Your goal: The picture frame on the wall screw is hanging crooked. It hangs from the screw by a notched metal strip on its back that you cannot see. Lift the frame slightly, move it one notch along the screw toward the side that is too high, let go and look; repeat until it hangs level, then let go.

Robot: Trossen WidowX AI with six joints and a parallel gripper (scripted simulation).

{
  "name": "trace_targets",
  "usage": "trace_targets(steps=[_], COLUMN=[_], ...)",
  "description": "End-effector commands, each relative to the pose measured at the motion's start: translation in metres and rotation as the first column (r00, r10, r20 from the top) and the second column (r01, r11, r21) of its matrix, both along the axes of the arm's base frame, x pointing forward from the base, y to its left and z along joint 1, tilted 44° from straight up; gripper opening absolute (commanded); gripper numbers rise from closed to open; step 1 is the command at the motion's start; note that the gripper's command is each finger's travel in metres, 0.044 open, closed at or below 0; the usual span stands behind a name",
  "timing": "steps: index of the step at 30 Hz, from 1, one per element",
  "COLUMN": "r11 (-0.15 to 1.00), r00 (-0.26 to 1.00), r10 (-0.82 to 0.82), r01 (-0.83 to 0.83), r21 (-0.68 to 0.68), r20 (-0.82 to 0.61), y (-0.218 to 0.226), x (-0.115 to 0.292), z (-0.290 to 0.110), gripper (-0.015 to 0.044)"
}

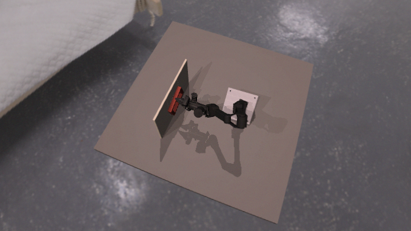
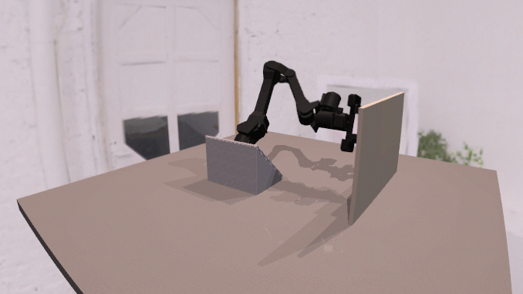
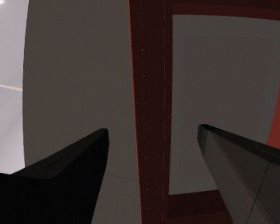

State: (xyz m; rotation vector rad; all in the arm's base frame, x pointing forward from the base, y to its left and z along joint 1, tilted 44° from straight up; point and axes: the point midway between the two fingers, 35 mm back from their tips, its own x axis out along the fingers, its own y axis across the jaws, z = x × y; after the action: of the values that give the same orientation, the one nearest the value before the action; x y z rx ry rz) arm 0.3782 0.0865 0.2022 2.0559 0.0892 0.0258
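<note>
Top view: the arm stretches from its pale base plate (image 1: 233, 93) toward the upright wall panel (image 1: 170, 90), which stands on the brown table (image 1: 248, 168). The gripper (image 1: 179, 99) sits right up at the panel's dark face, with the red picture frame (image 1: 175, 100) directly ahead of it, hanging flat on that face. From here I cannot tell whether the fingertips touch the frame.

Exterior view: the panel (image 2: 379, 152) is seen from its back side, so the frame is hidden behind it. The gripper (image 2: 351, 123) is turned so that one finger (image 2: 354, 100) stands above and the other below, both ends reaching to the panel's near edge. Behind the gripper, the arm rises in an elbow from a grey wedge-shaped mount (image 2: 235, 167).

Wrist view: the two dark fingers stand spread apart with a wide gap, and nothing is pinched between them. The frame (image 3: 153, 96) fills the space ahead, its red border running along one long side and turning at a corner near the fingers; that long side lies in the gap between the fingers, about midway between the two. The frame's edges run slightly off parallel with the panel's (image 3: 71, 63) edge, so it looks tilted. Contact between fingers and frame cannot be made out.
</note>
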Motion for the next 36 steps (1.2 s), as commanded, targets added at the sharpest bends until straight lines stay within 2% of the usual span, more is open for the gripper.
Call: trace_targets(steps=[1,35,36], r11=[1.0,1.0,1.0], r00=[1.0,1.0,1.0], r10=[0.002,0.002,0.002], r01=[-0.002,-0.002,-0.002], r21=[-0.005,-0.005,-0.005], r20=[0.002,0.002,0.002], y=[0.0002,0.0009,0.0009], x=[0.0063,0.0138,0.0138], z=[-0.0001,-0.0005,-0.0005], gripper=[0.026,0.026,0.0234])
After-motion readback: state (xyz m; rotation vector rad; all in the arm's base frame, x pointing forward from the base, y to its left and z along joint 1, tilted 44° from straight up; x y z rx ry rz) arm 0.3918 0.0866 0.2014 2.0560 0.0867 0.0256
